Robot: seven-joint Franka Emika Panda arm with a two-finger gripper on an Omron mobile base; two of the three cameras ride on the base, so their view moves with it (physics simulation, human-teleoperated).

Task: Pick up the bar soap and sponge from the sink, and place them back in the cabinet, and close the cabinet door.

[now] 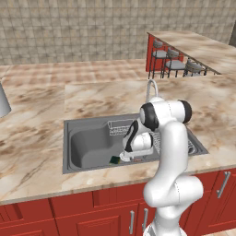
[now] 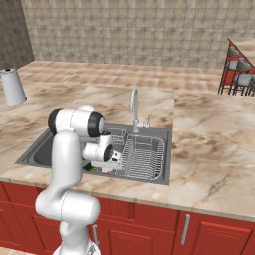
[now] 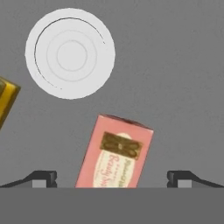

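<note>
My gripper (image 3: 113, 179) hangs low in the sink (image 1: 87, 147), jaws open and pointing down at the basin floor. The bar soap (image 3: 116, 153), a pink bar with a printed label, lies flat on the floor between my two fingertips (image 3: 43, 178), touching neither. The sponge (image 3: 6, 103) peeks in at the left edge, dark green and yellow. From the base views the sponge (image 1: 114, 160) (image 2: 89, 168) lies near the sink's front wall, just beside the gripper (image 1: 125, 156) (image 2: 109, 169). The cabinet and the cabinet door are below the counter.
The round white drain (image 3: 70, 54) lies just beyond the soap. A wire rack (image 2: 142, 157) fills the sink's right half, with the chrome tap (image 2: 134, 107) behind it. A grey cylinder (image 2: 12, 85) stands far left on the marble counter. Stools (image 1: 175, 62) stand by the far counter.
</note>
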